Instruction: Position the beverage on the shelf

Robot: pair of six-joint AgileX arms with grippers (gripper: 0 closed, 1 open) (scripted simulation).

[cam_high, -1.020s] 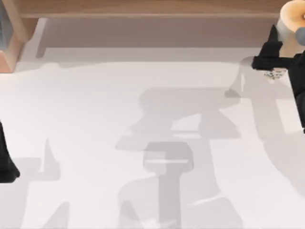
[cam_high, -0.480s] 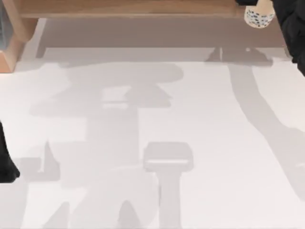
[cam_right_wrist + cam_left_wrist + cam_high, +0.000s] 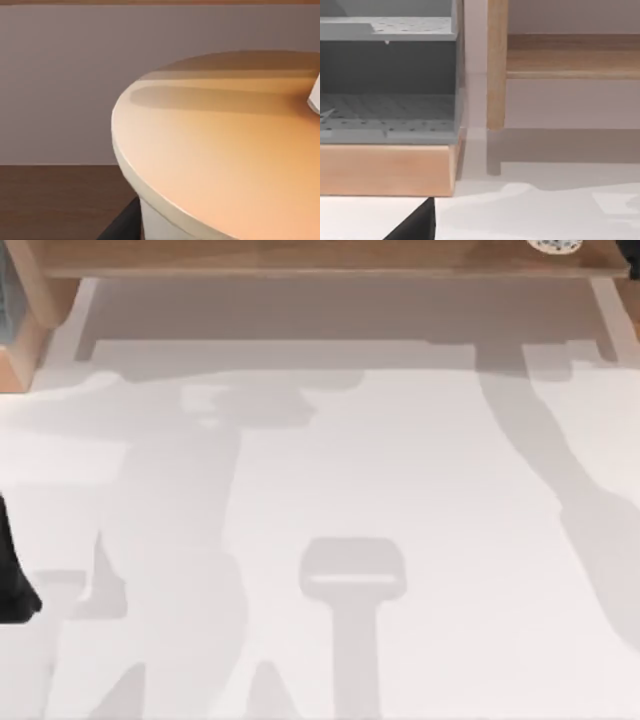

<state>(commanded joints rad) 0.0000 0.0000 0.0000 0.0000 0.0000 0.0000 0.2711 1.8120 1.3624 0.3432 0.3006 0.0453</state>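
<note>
While the cup nears the board: placement is the step in hand, as judged from the views.
Cup: its pearl-speckled base [image 3: 554, 245] shows at the top view's upper edge, toward the right, over the shelf [image 3: 300, 258]; the right wrist view shows its orange-tan lid [image 3: 225, 150] close up, with a bit of white straw [image 3: 315, 97] at the side.
Contact: whether the cup stands on the shelf or hangs just above it cannot be told.
Right gripper: a dark part [image 3: 122, 222] sits just beside the cup wall under the lid; whether its fingers clamp the cup cannot be told.
Left arm: parked at the table's [image 3: 420, 470] left edge [image 3: 12, 585]; its wrist view faces a shelf support [image 3: 496, 65] and a grey rack [image 3: 387, 75].
Next move: likely a settle onto the board, then release; it calls for an upright cup and a straight retreat that does not tip it.
</note>
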